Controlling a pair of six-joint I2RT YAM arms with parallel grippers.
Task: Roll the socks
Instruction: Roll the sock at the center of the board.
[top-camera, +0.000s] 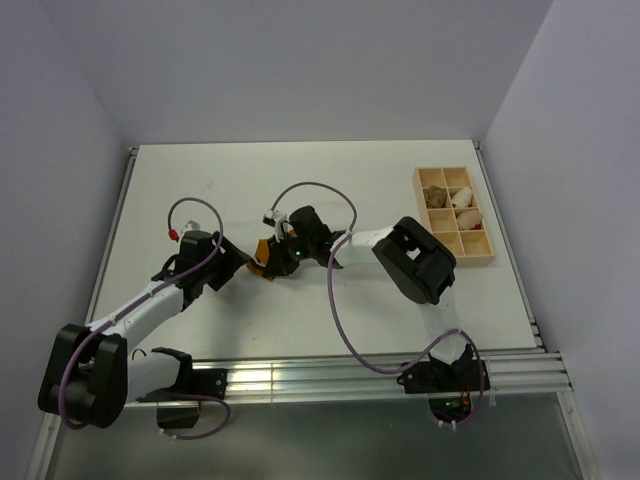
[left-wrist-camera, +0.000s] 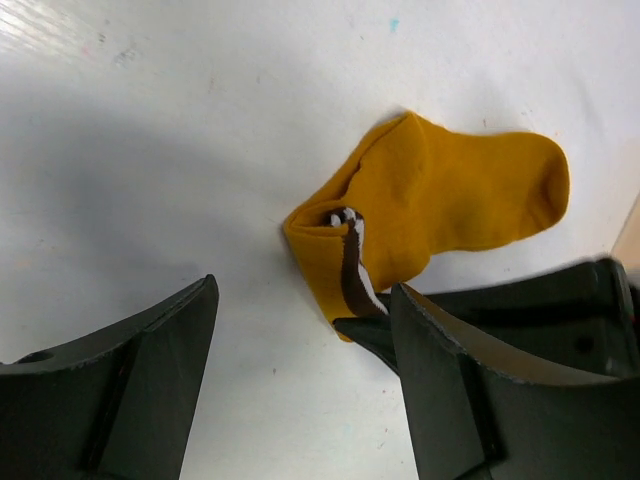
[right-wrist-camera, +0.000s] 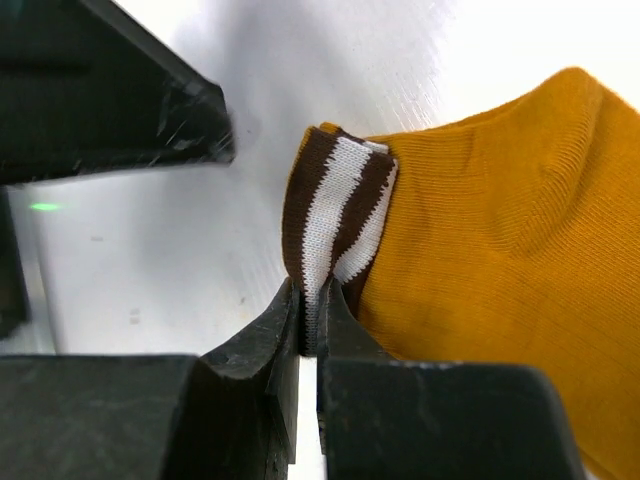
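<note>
The mustard-orange sock lies on the white table, its white and dark-brown striped cuff folded up. My right gripper is shut on that cuff and pinches it just above the table. In the top view it sits at the table's middle over the sock. My left gripper is open and empty, its fingers straddling bare table just short of the sock's cuff end; in the top view it is left of the sock. A tan-brown piece lies in the tray.
A wooden compartment tray stands at the right side of the table, with cream-white bundles in some cells. The two grippers are very close together; the left one's finger shows in the right wrist view. Walls enclose the table.
</note>
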